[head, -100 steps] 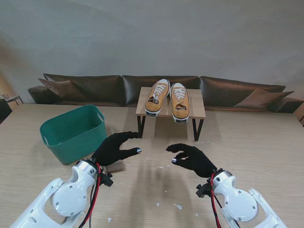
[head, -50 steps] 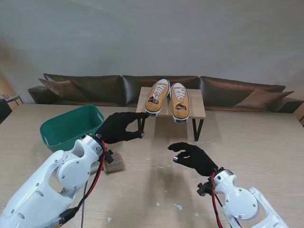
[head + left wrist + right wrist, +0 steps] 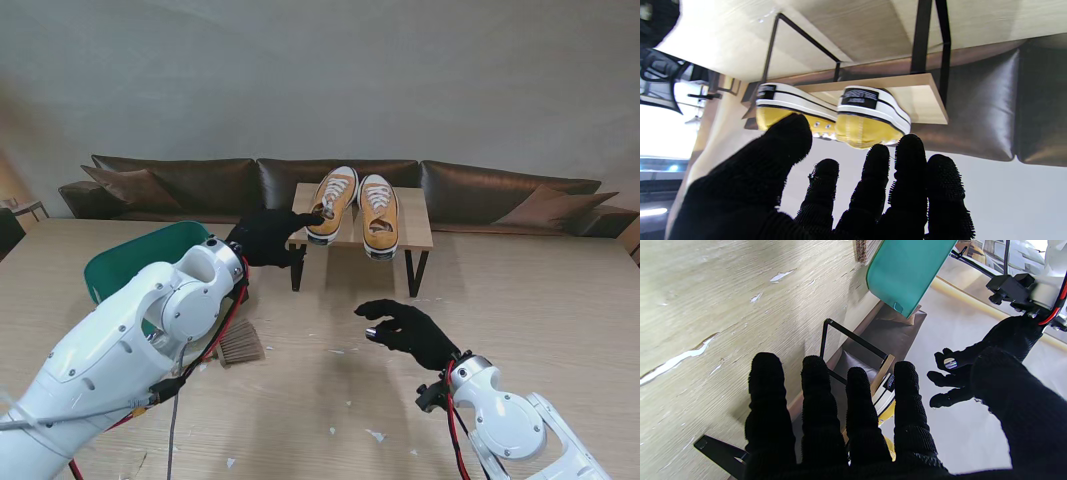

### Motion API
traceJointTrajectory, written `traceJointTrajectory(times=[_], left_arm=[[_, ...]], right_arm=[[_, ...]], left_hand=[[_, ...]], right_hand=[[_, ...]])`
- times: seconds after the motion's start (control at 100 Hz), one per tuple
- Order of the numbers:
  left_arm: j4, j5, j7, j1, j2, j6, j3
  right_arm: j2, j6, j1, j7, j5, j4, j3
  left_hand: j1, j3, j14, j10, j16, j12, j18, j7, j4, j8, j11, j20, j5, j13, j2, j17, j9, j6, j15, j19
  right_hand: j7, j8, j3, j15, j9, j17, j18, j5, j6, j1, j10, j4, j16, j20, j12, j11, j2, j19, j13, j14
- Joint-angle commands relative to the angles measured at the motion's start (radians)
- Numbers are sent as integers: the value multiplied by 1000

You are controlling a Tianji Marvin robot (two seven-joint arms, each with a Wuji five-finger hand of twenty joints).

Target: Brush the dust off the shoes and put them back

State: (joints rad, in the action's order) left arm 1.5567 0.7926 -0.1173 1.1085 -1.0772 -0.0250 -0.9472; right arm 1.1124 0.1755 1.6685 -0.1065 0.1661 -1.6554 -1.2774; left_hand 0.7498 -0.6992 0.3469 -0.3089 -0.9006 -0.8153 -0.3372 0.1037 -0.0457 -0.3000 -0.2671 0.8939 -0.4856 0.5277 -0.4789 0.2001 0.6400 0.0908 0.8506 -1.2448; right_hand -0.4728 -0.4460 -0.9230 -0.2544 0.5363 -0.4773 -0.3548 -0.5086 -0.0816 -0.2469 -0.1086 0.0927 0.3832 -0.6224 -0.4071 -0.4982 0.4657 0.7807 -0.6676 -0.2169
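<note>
In the stand view, the left hand (image 3: 268, 236) is at centre with fingers apart, holding nothing, near the 2 shoes (image 3: 352, 208) on the small shelf (image 3: 418, 228) at upper centre. In the left wrist view, the heels (image 3: 853, 113) are just beyond the fingertips (image 3: 908, 146); contact is perhaps not made. In the right wrist view, the right hand (image 3: 840, 426) is spread and empty. A push could knock a shoe off the shelf.

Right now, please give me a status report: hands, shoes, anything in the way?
Left hand open, at the left shoe. Right hand open, over the table. Both shoes on the rack. Nothing in the way.

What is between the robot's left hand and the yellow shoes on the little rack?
Nothing. In the left wrist view the left hand is open just short of the shoes' heels, with only air between; the stand view agrees.
</note>
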Motion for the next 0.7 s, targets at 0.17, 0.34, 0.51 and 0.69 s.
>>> traceJointTrajectory(times=[0.17,0.34,0.51,0.69], left_arm=[[-82,-4,-1,-109,-27,68,77],[-147,-23,0,-177,-39,93,148],[-194,-42,8,-213,-50,119,200],[-243,-60,34,-234,-64,134,242]], right_arm=[[2,-9,4,-19,-6,-3,-1],[1,-15,4,-27,-14,-5,-4],[1,-19,3,-30,-20,-5,-7],[2,-19,2,-30,-25,-3,-7]], left_hand=[[-51,49,-29,-7,-88,-168,26,8,-1,-20,-131,33,-4,72,-42,58,-8,-7,172,-118],[-47,57,-57,-2,-136,-289,34,24,-8,-28,-241,83,-37,105,-56,99,-2,-27,279,-152],[-45,43,-66,0,-144,-341,34,71,-19,-60,-292,95,-109,121,-75,119,7,-31,311,-165],[-38,28,-68,-4,-144,-349,34,112,-24,-92,-303,97,-165,132,-81,132,12,-25,322,-172]], right_hand=[[6,14,17,0,14,220,24,35,-33,33,24,-23,-3,-16,10,-9,-22,-7,-17,8],[5,15,18,0,16,221,23,32,-30,31,22,-23,-3,-16,10,-8,-24,-8,-17,7],[4,15,18,0,17,220,23,29,-28,30,22,-23,-3,-16,9,-8,-25,-8,-18,6],[4,15,18,0,18,220,23,26,-25,30,20,-23,-3,-16,9,-7,-26,-8,-19,6]])
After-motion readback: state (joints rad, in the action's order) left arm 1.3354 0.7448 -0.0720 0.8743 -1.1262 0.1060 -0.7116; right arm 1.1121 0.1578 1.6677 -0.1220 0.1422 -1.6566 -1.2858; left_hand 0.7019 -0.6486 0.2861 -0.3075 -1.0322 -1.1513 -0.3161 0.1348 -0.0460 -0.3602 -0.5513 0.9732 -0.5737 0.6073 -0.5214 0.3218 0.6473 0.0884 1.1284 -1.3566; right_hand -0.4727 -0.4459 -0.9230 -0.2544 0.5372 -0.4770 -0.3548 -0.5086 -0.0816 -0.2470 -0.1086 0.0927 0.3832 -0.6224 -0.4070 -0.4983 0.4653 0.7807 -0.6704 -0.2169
